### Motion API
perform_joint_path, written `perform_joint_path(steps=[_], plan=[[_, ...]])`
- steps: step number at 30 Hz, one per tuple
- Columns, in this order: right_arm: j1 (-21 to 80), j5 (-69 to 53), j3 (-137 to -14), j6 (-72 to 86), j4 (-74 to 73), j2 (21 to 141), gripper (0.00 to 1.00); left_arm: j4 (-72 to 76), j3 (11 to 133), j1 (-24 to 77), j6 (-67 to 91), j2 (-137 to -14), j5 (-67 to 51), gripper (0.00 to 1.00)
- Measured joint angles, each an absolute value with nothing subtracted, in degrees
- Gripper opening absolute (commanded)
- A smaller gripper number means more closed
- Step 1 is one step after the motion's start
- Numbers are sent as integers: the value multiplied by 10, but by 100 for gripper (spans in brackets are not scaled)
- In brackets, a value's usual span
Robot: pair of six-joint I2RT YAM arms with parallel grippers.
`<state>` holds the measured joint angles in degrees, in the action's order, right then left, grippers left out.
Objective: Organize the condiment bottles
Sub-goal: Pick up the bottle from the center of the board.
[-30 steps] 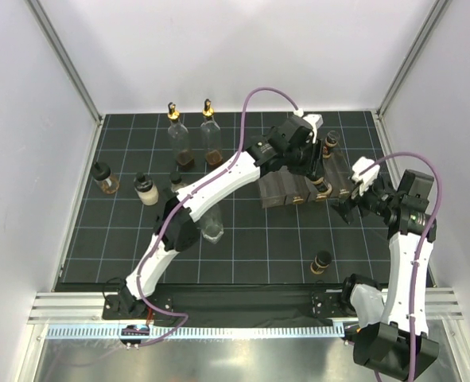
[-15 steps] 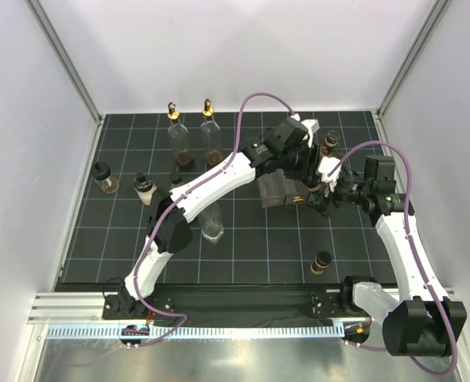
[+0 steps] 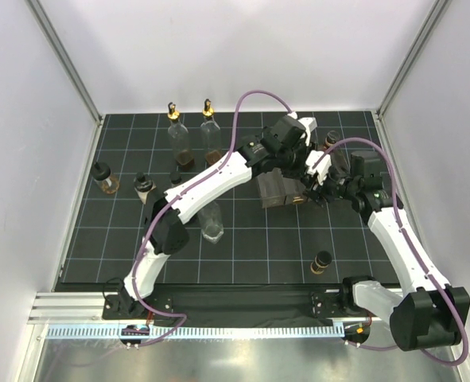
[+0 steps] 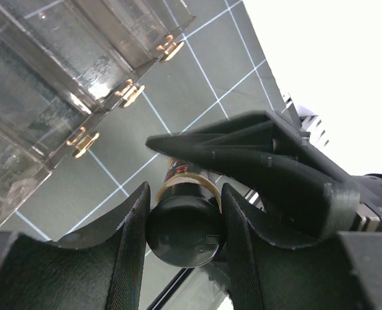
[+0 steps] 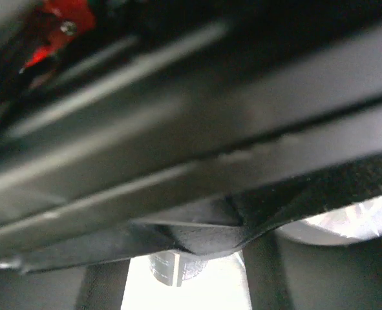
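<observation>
In the left wrist view my left gripper is shut on the cap of a small dark black-capped bottle, held over the mat just beyond the clear divided rack. The black fingers of my right gripper lie across the bottle's body. From above, the left gripper and the right gripper meet over the rack's front right part. The right wrist view is blurred and blocked by dark arm parts, so its jaws' spacing is unclear.
Two tall clear bottles with gold pourers stand at the back. Small dark bottles stand at the left. A clear bottle stands mid-mat. Another small dark bottle is at the front right, and one is behind the grippers.
My right arm has swung left from the right side to the bottle in the left gripper, and its jaws have narrowed. The left gripper has shifted slightly left, keeping its hold.
</observation>
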<state>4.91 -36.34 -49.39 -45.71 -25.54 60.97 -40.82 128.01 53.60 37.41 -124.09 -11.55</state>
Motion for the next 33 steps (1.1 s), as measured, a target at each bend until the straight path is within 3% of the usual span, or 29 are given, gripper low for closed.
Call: perform_joint_path(steps=[4,6,9,10,13,16,25,33], plan=[[56,-355,-493,-459,-253,611,26,-421,1280,531,373,-1237,-112,4],[57,-357,-493,-456,-248,611,13,-423,1279,531,371,-1233,-108,15],[58,-360,-491,-455,-246,609,9,-422,1269,533,371,-1224,-96,33],[59,-361,-489,-455,-243,607,8,-422,1265,533,371,-1221,-92,45],[59,-363,-481,-454,-239,598,6,-423,1258,534,368,-1212,-85,68],[58,-361,-477,-455,-235,588,5,-432,1252,532,368,-1202,-69,81],[50,-389,-477,-455,-206,580,4,-447,1250,530,336,-1177,-20,92],[38,-418,-475,-465,-203,583,4,-458,1259,522,303,-1166,-23,95]])
